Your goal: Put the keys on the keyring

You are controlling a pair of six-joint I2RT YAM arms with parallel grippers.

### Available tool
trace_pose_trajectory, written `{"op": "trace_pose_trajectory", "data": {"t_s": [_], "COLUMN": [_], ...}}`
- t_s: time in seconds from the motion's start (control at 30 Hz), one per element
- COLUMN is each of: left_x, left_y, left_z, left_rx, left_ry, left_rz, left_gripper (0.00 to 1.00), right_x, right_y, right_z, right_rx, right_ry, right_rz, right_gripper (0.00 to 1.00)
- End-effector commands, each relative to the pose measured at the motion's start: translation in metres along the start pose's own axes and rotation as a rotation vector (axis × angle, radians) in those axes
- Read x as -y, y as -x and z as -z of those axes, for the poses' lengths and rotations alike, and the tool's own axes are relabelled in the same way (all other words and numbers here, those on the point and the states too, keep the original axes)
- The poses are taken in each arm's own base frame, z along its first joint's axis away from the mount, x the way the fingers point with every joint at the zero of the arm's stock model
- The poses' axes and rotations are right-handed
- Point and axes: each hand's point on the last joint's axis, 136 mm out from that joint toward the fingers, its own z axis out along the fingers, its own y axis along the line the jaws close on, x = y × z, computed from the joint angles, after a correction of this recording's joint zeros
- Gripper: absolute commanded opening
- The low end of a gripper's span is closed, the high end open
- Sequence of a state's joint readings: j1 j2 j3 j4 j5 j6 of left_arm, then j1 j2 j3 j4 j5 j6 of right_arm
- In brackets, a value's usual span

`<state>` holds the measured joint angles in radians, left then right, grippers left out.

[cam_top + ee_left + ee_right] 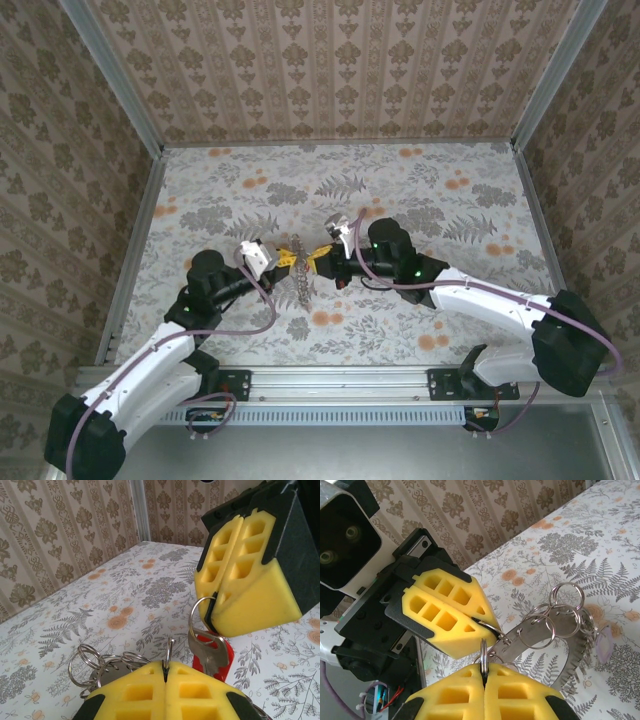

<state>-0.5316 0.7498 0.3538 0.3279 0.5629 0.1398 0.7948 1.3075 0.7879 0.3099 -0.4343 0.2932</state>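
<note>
Left wrist view: key, silver blade with red head, hangs from a split ring pinched in my right pincer, jaws pressed together. My left pincer, likewise pressed together, pinches one thin loop of the keyring, a bunch of wire rings just beside its fingers. Flowered table lies below both.

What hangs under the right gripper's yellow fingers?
A small silvery ring hangs from the shut right gripper, with a silver key on it and a red piece behind. The ring's top is hidden between the fingers.
</note>
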Motion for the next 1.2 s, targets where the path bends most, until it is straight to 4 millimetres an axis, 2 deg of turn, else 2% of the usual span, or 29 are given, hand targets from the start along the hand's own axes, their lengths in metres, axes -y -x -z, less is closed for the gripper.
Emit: {"op": "trace_pose_trajectory", "data": {"t_s": [0.0, 0.37, 0.67, 1.17], "left_x": [-0.001, 0.005, 0.008, 0.019], "left_y": [0.02, 0.023, 0.021, 0.035], "left_z": [-0.001, -0.002, -0.004, -0.005], "left_rx": [0.063, 0.071, 0.044, 0.076], "left_ry": [-0.004, -0.04, -0.065, -0.118], "left_rz": [-0.015, -0.021, -0.034, -0.089], "left_gripper": [0.0, 0.0, 0.0, 0.0], "right_x": [-0.005, 0.001, 0.002, 0.016], "right_y": [0.0, 0.002, 0.01, 0.012], "right_z": [-0.004, -0.012, -0.011, -0.004], "right_rx": [-0.004, -0.025, 0.004, 0.035], "right_ry": [0.025, -0.012, -0.024, -0.034], "right_rz": [0.011, 0.003, 0.016, -0.09], "right_gripper": [0.0, 0.0, 0.0, 0.0]}}
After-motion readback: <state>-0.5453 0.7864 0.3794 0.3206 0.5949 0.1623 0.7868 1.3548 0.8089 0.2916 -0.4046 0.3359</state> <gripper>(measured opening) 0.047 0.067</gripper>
